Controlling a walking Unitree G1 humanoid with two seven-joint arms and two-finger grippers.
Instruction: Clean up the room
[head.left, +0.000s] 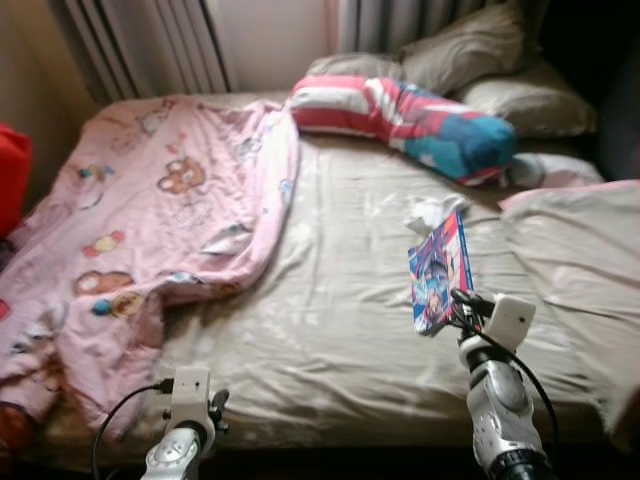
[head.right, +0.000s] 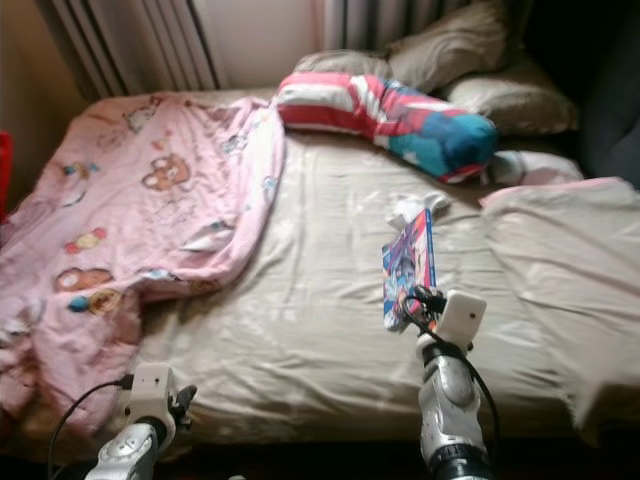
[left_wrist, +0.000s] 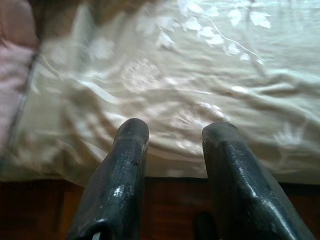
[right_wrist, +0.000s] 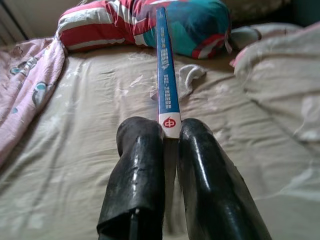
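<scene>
Right gripper (right_wrist: 170, 137) clamps my book (head.left: 440, 270) by its spine for removal above the bed (head.left: 330, 330) near edge; left gripper (left_wrist: 172, 135) idles open.

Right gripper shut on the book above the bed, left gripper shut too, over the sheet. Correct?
Not quite. The right gripper is shut on the book, but the left gripper is open over the sheet, as the left wrist view shows.

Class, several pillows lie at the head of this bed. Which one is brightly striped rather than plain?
The long red, white and teal striped pillow, lying nearest the pink cartoon-print blanket; the beige pillows behind it are plain.
</scene>
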